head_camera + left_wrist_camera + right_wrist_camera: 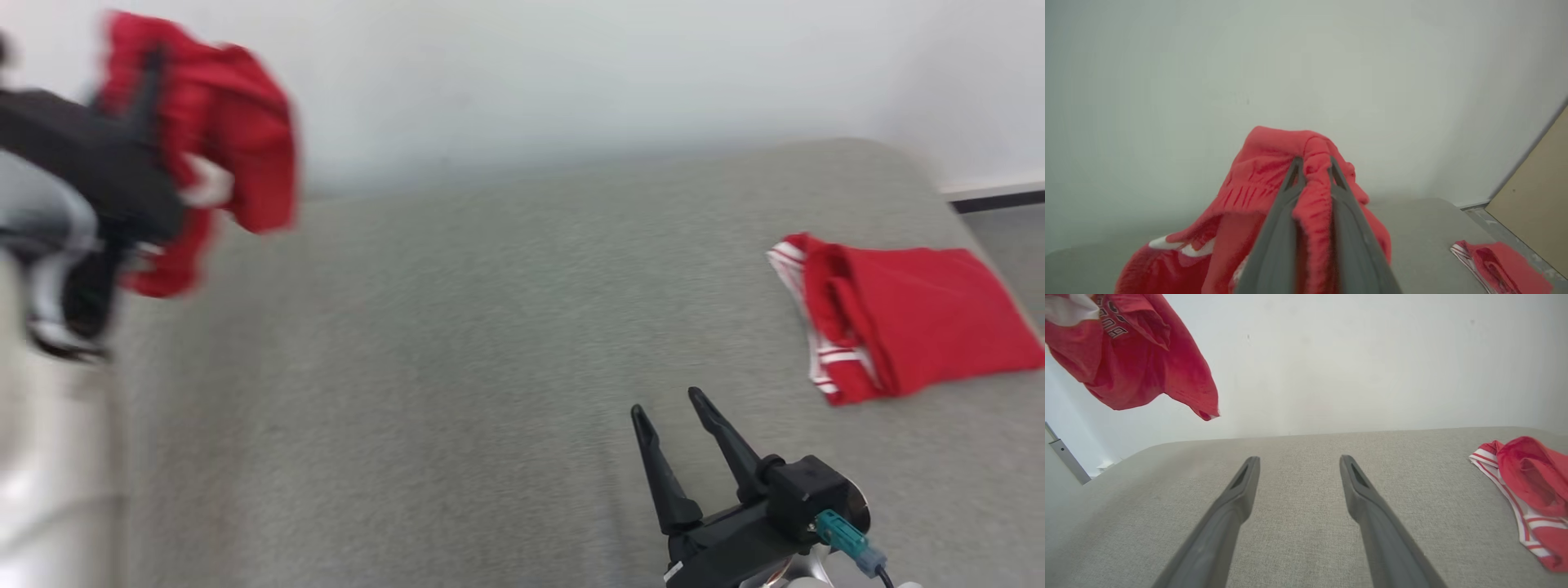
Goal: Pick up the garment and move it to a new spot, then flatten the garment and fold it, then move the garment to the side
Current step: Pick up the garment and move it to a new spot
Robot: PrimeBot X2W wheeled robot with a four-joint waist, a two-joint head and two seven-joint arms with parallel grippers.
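Nearest the robot, the right gripper [668, 403] hovered low over the grey tabletop [457, 343], its two dark fingers [1237, 498] spread wide apart with nothing between them. Farther out on the robot's right, near the tabletop's right edge, a folded red-and-white piece [922, 310] lay flat, its white-striped hem turned toward the middle of the surface.

On the robot's left, the left gripper [1315, 160] was raised well above the tabletop and clenched on the red garment [1265, 155]. A bunched ridge of cloth was pinched between its two fingers, and the rest hung down crumpled around them, clear of the surface. A white patch showed among the lower folds, and in the right wrist view some dark lettering showed on the fabric, too partial to read. In the head view this arm and its load were blurred.

Behind everything stood a plain pale wall [571, 73].
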